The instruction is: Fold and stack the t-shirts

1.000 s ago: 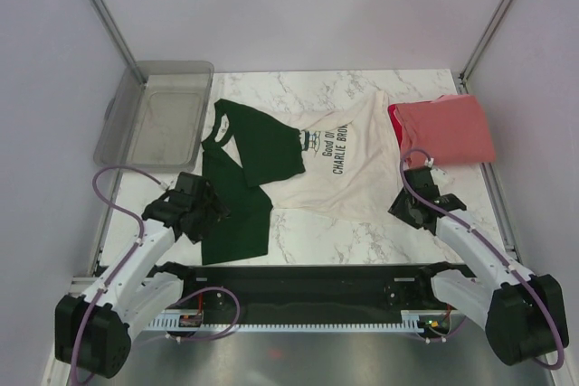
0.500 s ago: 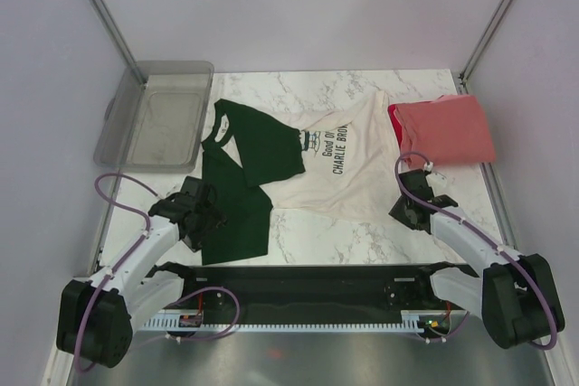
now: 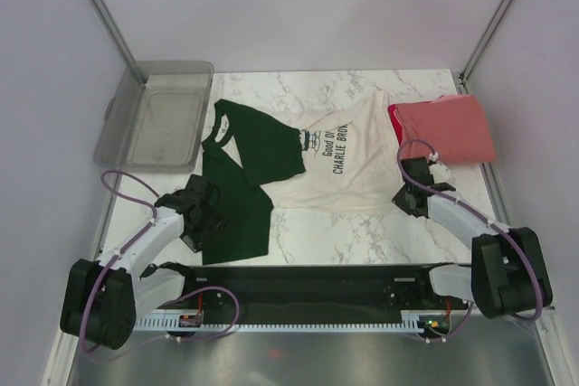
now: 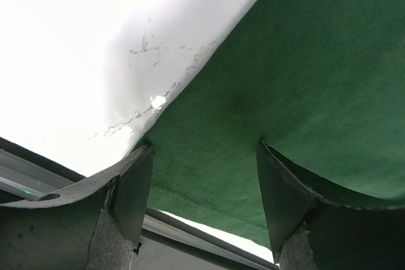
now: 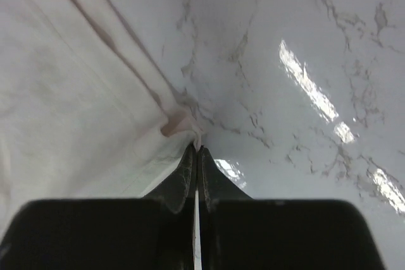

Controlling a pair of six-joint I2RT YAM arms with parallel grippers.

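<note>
The cream-white t-shirt [image 3: 348, 164] with dark green sleeves and black print lies spread across the middle of the table. Its green part [image 3: 237, 210] reaches toward the front left. The coral-red t-shirt [image 3: 448, 128] lies folded at the right rear. My left gripper [image 3: 204, 223] is open, its jaws standing on either side of the green cloth [image 4: 266, 93] near its hemmed edge. My right gripper [image 3: 409, 198] is shut on the cream shirt's lower right corner [image 5: 186, 124], with the cloth pinched between the fingertips at the table surface.
A clear grey plastic bin [image 3: 163, 115] stands at the rear left. The marble table [image 3: 344, 237] shows bare in front of the shirt. The black front rail [image 3: 298, 282] runs between the arm bases. Metal frame posts rise at both rear corners.
The right gripper has moved a little back at the cream shirt's corner. The left gripper has shifted slightly toward the front at the green cloth's edge.
</note>
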